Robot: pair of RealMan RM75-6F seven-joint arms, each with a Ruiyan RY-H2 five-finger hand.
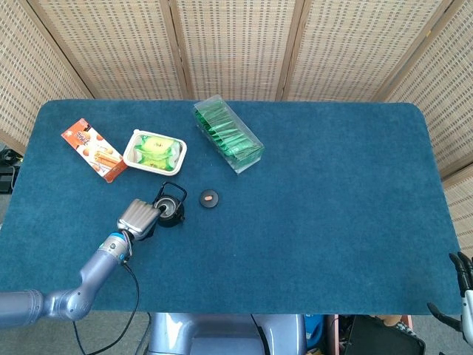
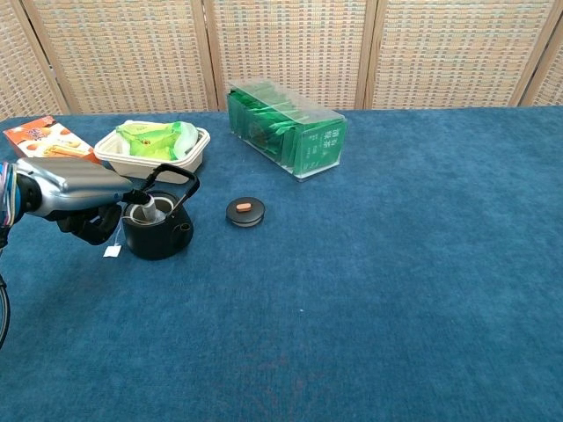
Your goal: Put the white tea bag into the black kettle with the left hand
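Observation:
The black kettle stands lidless at the table's left, its handle upright; the head view shows the kettle too. My left hand reaches in from the left, fingertips at the kettle's mouth, pinching the white tea bag, which sits low in the opening. The bag's string runs down to a small white tag hanging by the kettle's left side. In the head view the left hand touches the kettle's left rim. My right hand hangs off the table's near right corner, fingers apart, holding nothing.
The kettle's round lid lies just right of it. Behind stand a white tray of green packets, a clear box of green tea bags and an orange snack pack. Blue cloth covers the table.

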